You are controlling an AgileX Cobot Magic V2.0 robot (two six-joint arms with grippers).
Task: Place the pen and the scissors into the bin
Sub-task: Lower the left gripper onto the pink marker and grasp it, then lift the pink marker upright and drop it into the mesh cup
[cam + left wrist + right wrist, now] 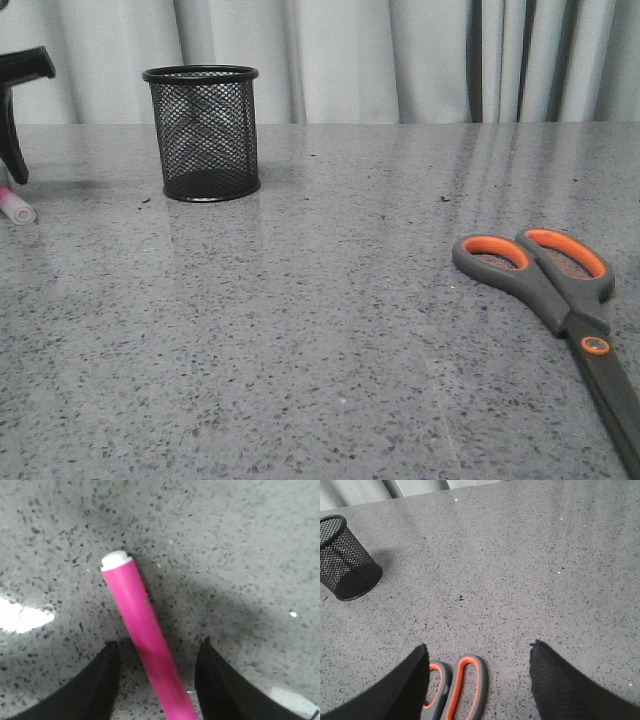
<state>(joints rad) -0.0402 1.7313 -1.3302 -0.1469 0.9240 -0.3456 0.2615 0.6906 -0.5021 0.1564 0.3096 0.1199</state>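
Front view, bin: the bin [204,133] stands upright on the grey tabletop [300,330], left of centre; nothing shows through its mesh.
Front view, scissors: the scissors [560,310] lie flat near the right edge, well apart from the bin, blades running out of the picture.
Front view, pen: only a pink-and-white end of the pen [14,207] shows at the left edge, on the tabletop below a black arm part.
Left wrist view, left pincer: the left pincer [157,652] is spread, one finger on either side of the magenta barrel, neither touching it.
Left wrist view, pen: it lies flat, whitish end away from the fingers.
Right wrist view, right pincer: the right pincer [480,655] is spread wide above the orange-lined loops, holding nothing.
Right wrist view, bin: it appears empty.
Progress: nothing is binned; by my judgement both grasps, lifts and drops remain.
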